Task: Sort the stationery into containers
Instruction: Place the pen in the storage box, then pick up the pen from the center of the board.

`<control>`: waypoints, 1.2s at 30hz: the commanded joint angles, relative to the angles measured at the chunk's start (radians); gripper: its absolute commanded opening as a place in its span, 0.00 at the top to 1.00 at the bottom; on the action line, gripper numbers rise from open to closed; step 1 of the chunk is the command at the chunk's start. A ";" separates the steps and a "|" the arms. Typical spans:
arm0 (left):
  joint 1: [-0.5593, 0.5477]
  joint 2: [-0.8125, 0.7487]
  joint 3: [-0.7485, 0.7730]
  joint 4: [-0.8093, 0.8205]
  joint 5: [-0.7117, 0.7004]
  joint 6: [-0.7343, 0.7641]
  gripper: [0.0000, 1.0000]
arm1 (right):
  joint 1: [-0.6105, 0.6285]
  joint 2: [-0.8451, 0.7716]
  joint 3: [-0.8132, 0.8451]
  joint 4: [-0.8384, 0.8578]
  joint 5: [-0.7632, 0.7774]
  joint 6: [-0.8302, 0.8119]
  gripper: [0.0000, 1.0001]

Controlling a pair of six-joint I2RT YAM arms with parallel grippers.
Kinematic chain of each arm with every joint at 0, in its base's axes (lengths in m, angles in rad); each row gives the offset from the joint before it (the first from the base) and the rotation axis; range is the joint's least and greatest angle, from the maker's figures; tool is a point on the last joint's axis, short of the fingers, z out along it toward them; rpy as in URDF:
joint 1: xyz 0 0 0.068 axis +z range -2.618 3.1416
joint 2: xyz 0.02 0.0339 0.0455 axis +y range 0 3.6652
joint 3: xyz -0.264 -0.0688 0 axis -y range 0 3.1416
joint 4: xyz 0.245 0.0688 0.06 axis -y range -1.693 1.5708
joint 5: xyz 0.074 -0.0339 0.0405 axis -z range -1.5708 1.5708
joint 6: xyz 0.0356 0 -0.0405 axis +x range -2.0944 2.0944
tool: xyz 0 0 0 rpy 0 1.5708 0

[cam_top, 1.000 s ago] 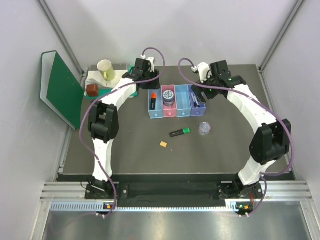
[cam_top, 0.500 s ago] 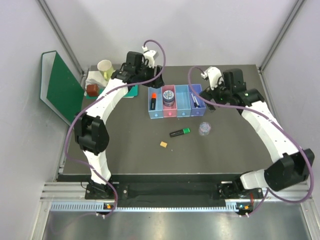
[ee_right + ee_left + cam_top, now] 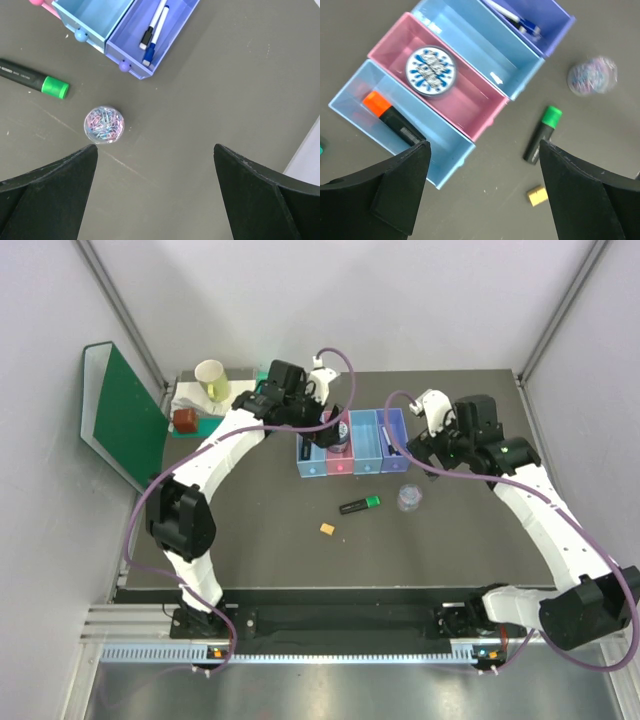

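The containers (image 3: pixel 366 468) stand in a joined row at mid-table. The light blue bin (image 3: pixel 445 150) holds an orange-capped highlighter (image 3: pixel 390 117). A blue-patterned tin (image 3: pixel 430 71) lies in the pink bin (image 3: pixel 480 112), and white pens (image 3: pixel 155 27) lie in the purple bin (image 3: pixel 172 30). On the mat in front lie a green-capped highlighter (image 3: pixel 359 505), a tan block (image 3: pixel 326 529) and a clear tub (image 3: pixel 409 498) of paper clips. My left gripper (image 3: pixel 326 426) hovers open over the row's left end. My right gripper (image 3: pixel 424 443) hangs open, empty, right of the purple bin, behind the tub (image 3: pixel 104 124).
A green folder (image 3: pixel 120 420) leans on the left wall. A yellow-green mug (image 3: pixel 211 378) and a brown block (image 3: pixel 185 420) sit on white things at the back left corner. The enclosure walls close in the table on three sides.
My left gripper swung from behind the bins' left end to above them and opened wider. My right gripper drew back rightward from the purple bin, leaving the pens in it.
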 commanded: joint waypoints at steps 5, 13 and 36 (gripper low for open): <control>-0.137 -0.120 -0.099 -0.062 -0.032 0.195 0.07 | -0.017 -0.082 -0.038 0.032 0.026 -0.022 0.00; -0.187 -0.117 -0.201 -0.062 -0.081 0.443 0.07 | -0.054 -0.146 -0.072 0.047 0.043 -0.039 0.00; -0.333 0.182 -0.232 0.183 -0.138 0.488 0.11 | -0.216 -0.211 -0.041 0.023 0.013 -0.016 0.00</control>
